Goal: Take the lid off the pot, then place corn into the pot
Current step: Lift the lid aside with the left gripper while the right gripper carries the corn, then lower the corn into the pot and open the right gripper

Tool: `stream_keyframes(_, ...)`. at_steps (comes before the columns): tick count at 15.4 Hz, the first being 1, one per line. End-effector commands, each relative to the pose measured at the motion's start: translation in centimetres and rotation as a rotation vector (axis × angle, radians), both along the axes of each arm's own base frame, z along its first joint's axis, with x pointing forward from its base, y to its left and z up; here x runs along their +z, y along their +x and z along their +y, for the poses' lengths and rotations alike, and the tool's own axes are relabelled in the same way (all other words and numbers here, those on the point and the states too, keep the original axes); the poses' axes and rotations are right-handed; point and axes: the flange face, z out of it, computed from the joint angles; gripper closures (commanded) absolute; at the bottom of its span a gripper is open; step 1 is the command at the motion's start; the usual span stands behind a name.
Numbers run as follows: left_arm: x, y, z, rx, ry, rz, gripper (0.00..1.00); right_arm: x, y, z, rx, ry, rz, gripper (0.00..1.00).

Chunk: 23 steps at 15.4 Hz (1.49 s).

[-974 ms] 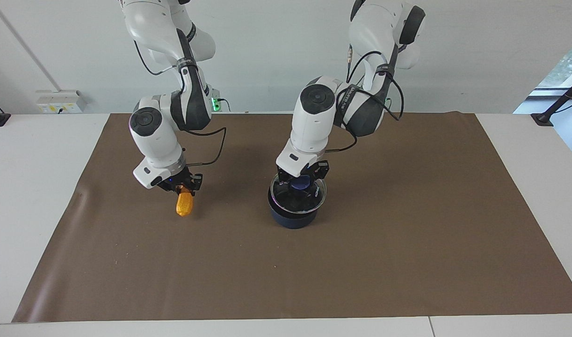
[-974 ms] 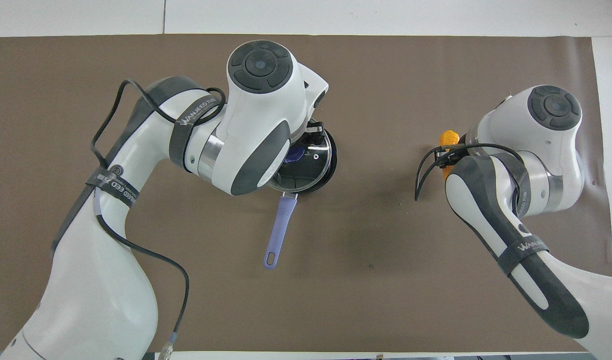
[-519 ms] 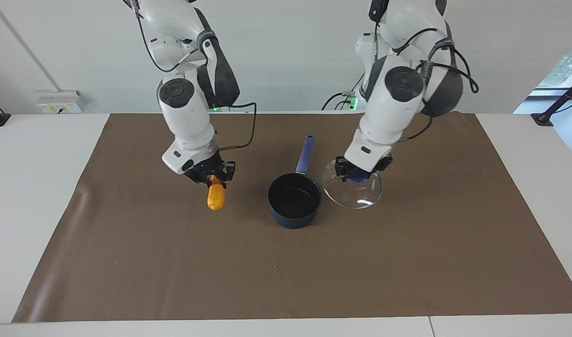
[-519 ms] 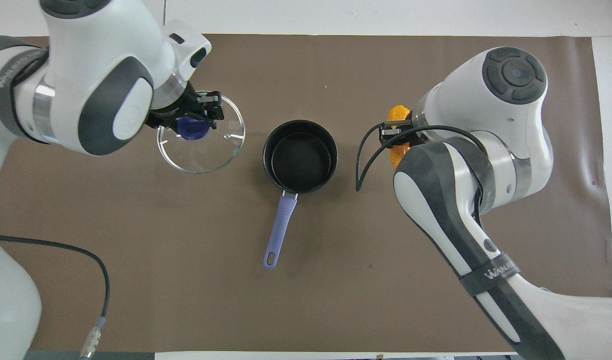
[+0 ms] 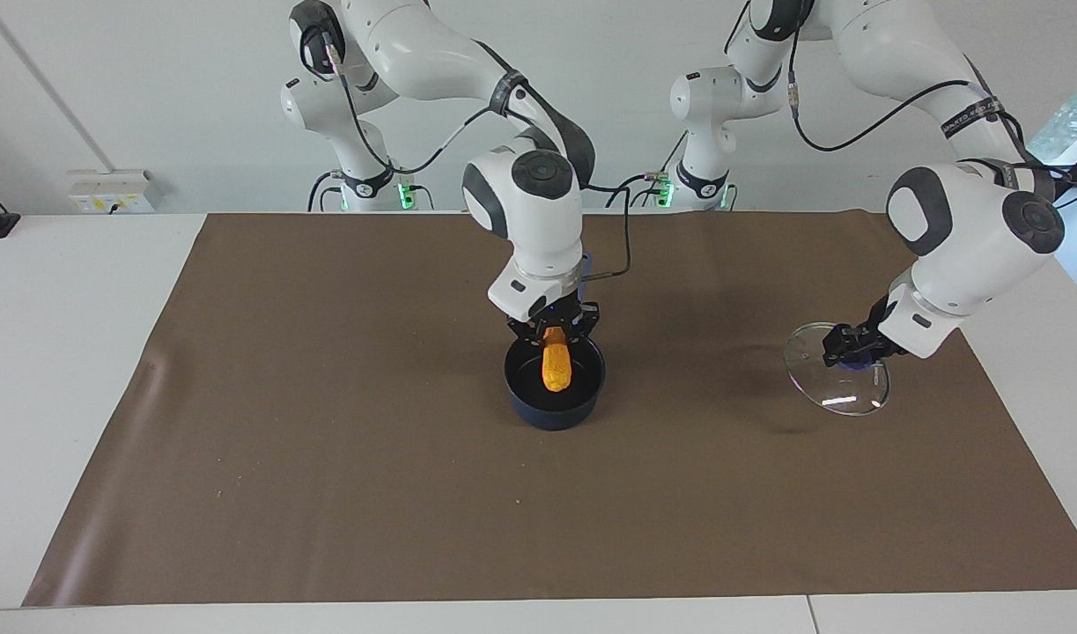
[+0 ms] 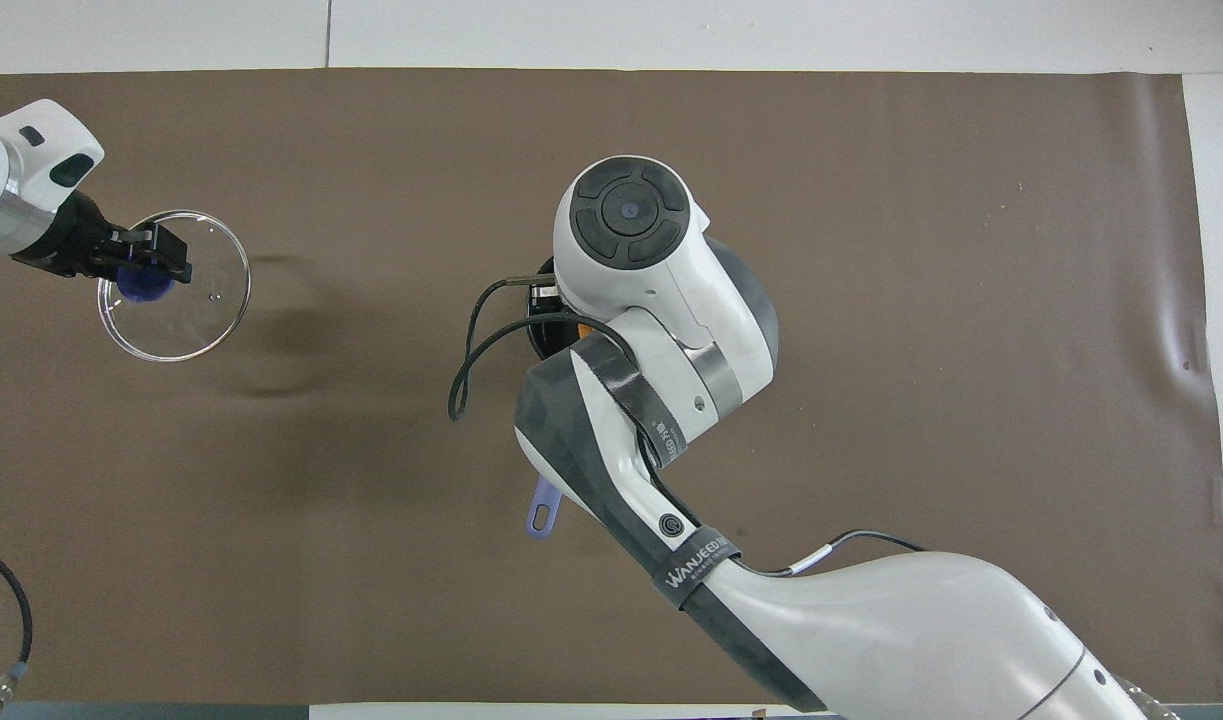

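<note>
Right gripper [image 5: 555,332] clamps corn [image 5: 556,368] upright over open pot [image 5: 555,408]; left gripper [image 5: 846,350] grips lid [image 5: 837,383] by its knob above the counter [image 5: 327,458].

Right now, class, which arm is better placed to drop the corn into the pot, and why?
The right. The right gripper holds the corn directly over the open pot. The left gripper holds the lid toward the left arm's end of the table.

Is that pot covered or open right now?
Open. The pot shows its dark inside; the left gripper holds the lid away toward its end.
</note>
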Motion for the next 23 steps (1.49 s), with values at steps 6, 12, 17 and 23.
stream_keyframes(6, -3.6, -4.3, 2.1, 0.03, -0.005, -0.011, 1.0, -4.3, -2.6, -1.4, -0.015, 0.001, -0.014, 1.0)
stream_keyframes(12, -7.0, -5.1, 2.3, 0.033, 0.001, -0.034, 1.0, -4.5, -1.9, -2.7, -0.034, 0.014, -0.036, 0.01)
stream_keyframes(17, -8.4, -5.6, 2.3, 0.032, 0.002, -0.035, 1.0, 1.6, 0.3, -1.8, -0.038, -0.004, -0.024, 0.0)
stream_keyframes(23, -8.7, -5.9, 2.2, 0.032, 0.002, -0.027, 0.0, 11.7, 1.9, -12.9, -0.024, -0.106, -0.036, 0.0)
